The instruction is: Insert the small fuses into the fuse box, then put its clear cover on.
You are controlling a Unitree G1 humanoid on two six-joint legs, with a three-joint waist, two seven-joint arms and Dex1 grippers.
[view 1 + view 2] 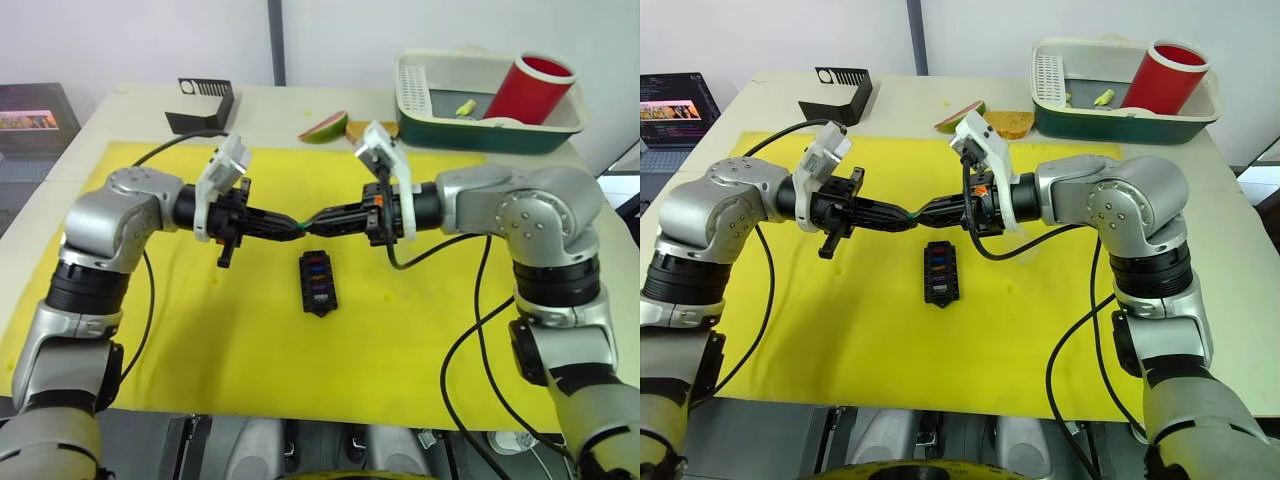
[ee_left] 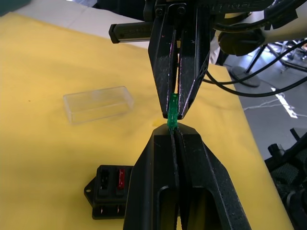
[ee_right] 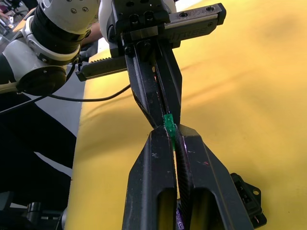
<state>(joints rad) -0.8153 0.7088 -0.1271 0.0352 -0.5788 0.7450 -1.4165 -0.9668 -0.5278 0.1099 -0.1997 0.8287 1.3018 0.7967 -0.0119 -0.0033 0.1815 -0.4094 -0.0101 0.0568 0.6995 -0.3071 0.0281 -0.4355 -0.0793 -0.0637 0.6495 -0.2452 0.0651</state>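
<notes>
Above the fuse box (image 1: 318, 283), both grippers meet tip to tip over the yellow mat (image 1: 200, 340), w/ a green fuse (image 2: 172, 111) pinched between them.

Left of the box & higher: left gripper (image 1: 296, 229) reaches in horizontally, fingers closed down narrow. Left wrist view shows its tips clamped on one end of the green fuse. Same view: right gripper's fingers also nearly together, gripping the fuse's other end, so both hold it at once. Can't tell which carries the load.

Fuse box itself lies flat on the mat, just below the meeting point, long axis running away from the robot. Several coloured fuses already sit in its slots, blue, red & purple visible in the head views; a red one (image 2: 121, 177) shows in the left wrist view, w/ at least one slot beside it looking dark.

Right of the box & higher: right gripper (image 1: 312, 224) comes in level, mirror of the left.

Clear cover (image 2: 98, 103) lies on the mat, apart from the box, open side down as far as I can tell.

Far behind the box, off the mat: black slotted holder (image 1: 202, 103) to the left, a fruit slice (image 1: 324, 128) roughly straight behind, and a green-and-white tray (image 1: 470, 125) to the right holding a red cup (image 1: 530, 88).
</notes>
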